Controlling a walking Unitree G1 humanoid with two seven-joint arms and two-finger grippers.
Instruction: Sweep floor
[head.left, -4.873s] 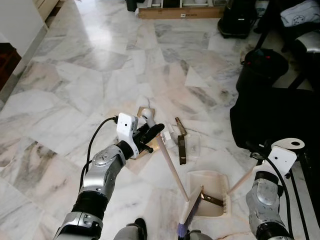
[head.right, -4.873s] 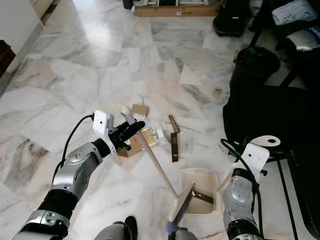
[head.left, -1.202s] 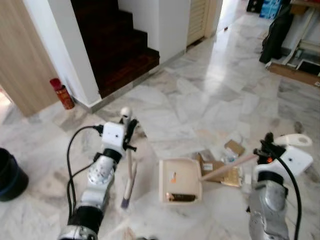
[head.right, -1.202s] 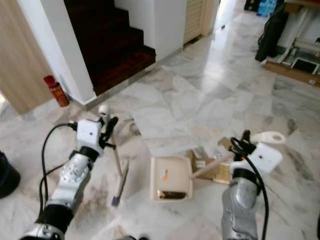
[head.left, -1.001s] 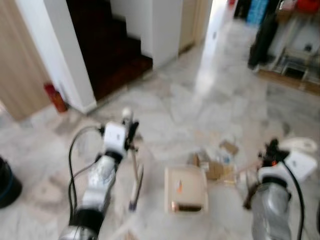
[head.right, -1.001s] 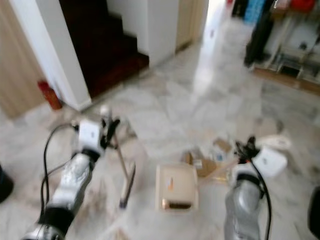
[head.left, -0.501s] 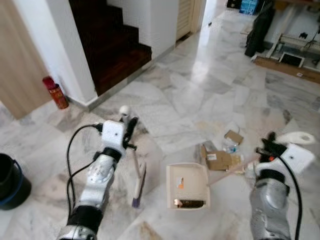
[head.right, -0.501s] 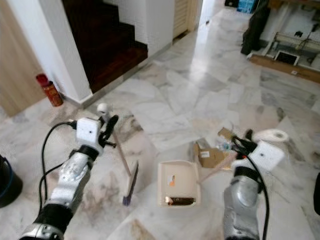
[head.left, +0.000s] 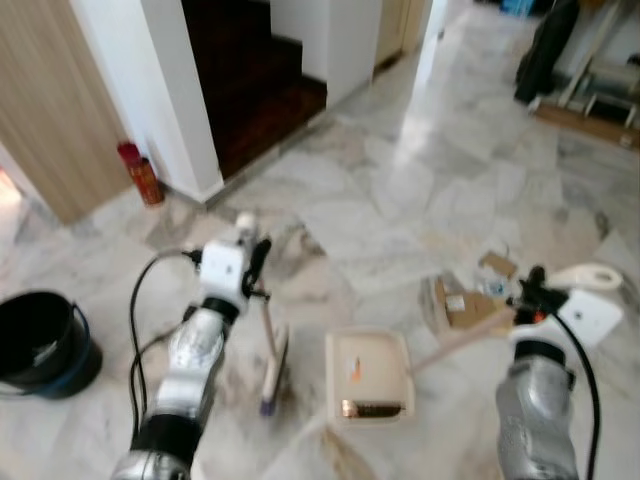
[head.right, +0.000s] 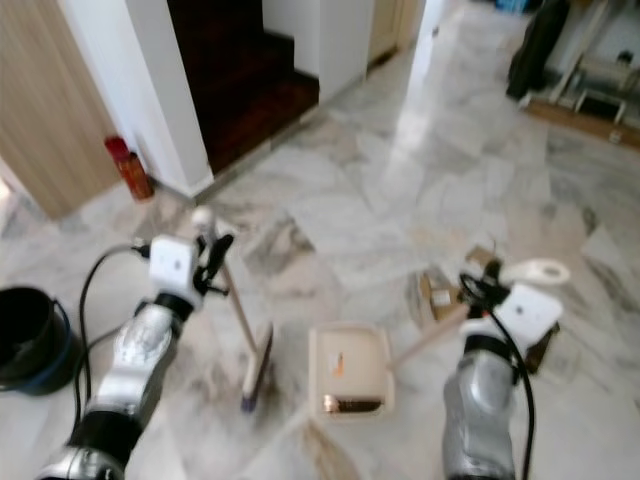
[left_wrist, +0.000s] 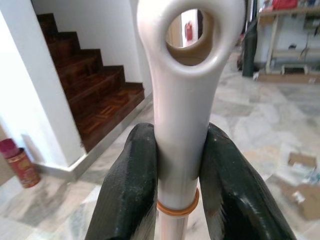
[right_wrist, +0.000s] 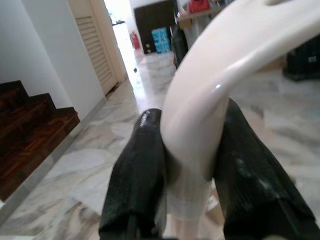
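Left gripper (left_wrist: 177, 175) clenched on broom (head.left: 268, 345) handle; right gripper (right_wrist: 187, 165) clenched on dustpan (head.left: 367, 375) handle. Cardboard scraps (head.left: 462, 305) lie beside the dustpan.

Marble floor (head.left: 400, 190) w/ grey veining. On it: black bucket (head.left: 40, 340), red can (head.left: 140, 172) by the wall, dustpan (head.left: 368, 375), broom head (head.left: 272, 372), cardboard scraps (head.left: 462, 305) (slightly blurred).
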